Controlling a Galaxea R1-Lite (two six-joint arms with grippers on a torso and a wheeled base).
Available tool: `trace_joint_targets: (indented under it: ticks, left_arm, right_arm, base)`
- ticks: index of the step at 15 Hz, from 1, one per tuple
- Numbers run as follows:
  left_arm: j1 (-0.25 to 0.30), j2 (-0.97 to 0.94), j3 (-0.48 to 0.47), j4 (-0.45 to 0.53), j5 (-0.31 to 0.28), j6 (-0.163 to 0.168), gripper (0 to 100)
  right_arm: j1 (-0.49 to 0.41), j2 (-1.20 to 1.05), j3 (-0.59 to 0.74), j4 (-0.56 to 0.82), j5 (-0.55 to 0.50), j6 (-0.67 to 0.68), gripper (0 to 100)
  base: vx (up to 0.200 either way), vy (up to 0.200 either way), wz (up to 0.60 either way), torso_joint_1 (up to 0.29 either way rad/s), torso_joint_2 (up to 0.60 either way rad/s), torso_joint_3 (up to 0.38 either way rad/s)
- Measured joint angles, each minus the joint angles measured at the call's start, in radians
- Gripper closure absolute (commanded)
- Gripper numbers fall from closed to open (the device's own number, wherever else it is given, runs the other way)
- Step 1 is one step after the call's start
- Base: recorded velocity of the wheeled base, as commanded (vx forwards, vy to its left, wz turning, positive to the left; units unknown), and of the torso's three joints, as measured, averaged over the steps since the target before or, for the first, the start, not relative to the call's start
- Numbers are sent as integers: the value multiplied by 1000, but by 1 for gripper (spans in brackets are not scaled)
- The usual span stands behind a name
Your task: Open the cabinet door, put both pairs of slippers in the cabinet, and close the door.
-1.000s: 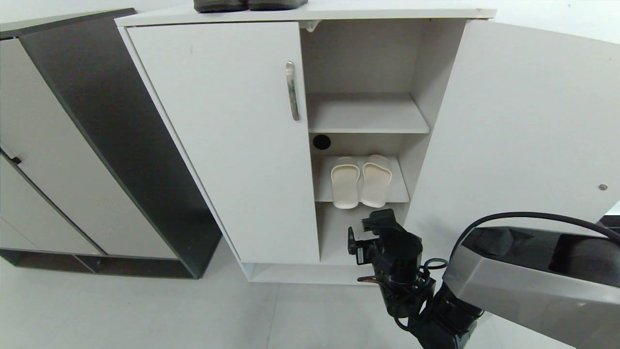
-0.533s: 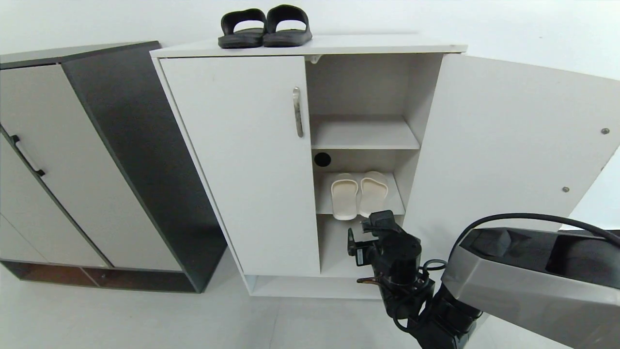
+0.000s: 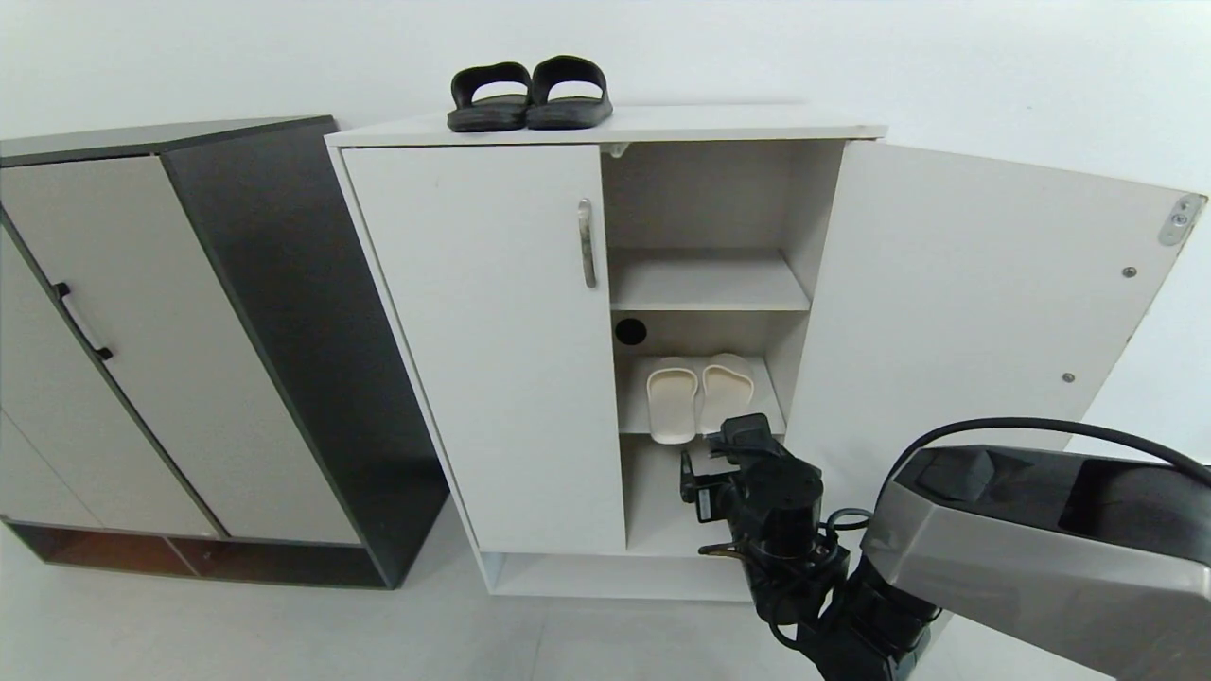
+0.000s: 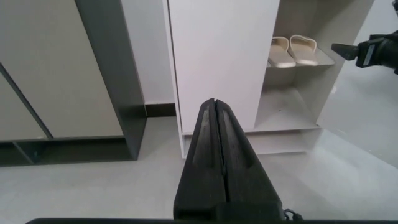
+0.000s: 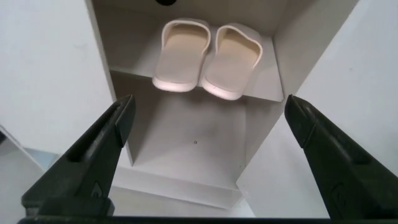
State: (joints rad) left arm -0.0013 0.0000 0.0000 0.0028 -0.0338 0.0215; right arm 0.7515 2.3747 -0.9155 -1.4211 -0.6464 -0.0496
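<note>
A white cabinet (image 3: pixel 738 121) stands with its right door (image 3: pixel 956 303) swung open and its left door (image 3: pixel 482 340) closed. Black slippers (image 3: pixel 530 93) sit side by side on its top. Cream slippers (image 3: pixel 700 395) (image 5: pixel 208 57) (image 4: pixel 292 50) lie on the middle shelf inside. My right gripper (image 3: pixel 714 452) (image 5: pixel 208 115) hangs open and empty in front of the bottom compartment, just below the cream pair. My left gripper (image 4: pixel 214 102) is shut on nothing, low and back from the closed door.
A dark grey cabinet (image 3: pixel 189 350) with a pale door stands close to the left of the white one. The upper shelf (image 3: pixel 705 282) holds nothing. Bare floor (image 3: pixel 284 634) lies in front, and the open door juts out on the right.
The head camera has tilted up and drawn back, so the cabinet top and black slippers came into view. The slippers and doors have not moved.
</note>
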Motion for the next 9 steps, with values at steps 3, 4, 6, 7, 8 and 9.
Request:
trace_joint_targets:
  ticks: [3, 4, 6, 7, 8, 9]
  left_arm:
    - [0, 0, 0, 0, 0, 0, 100]
    - [0, 0, 0, 0, 0, 0, 100]
    - [0, 0, 0, 0, 0, 0, 100]
    - [0, 0, 0, 0, 0, 0, 100]
    - [0, 0, 0, 1, 0, 0, 100]
    - [0, 0, 0, 0, 0, 1, 100]
  right_arm:
    - [-1, -15, 33, 0, 52, 10, 0]
    - [-3, -18, 42, 0, 57, 10, 0]
    - [-4, -21, 48, -2, 60, 10, 0]
    - [-4, -21, 50, 0, 59, 9, 0]
    - [-4, -20, 50, 0, 59, 9, 0]
    - [-6, -20, 51, -1, 58, 8, 0]
  base:
    - [0, 0, 0, 0, 0, 0]
    - [0, 0, 0, 0, 0, 0]
    - [0, 100, 0, 10, 63, 80]
    - [0, 200, 0, 7, 71, 41]
    - [0, 200, 0, -2, 46, 41]
    - [0, 200, 0, -2, 27, 27]
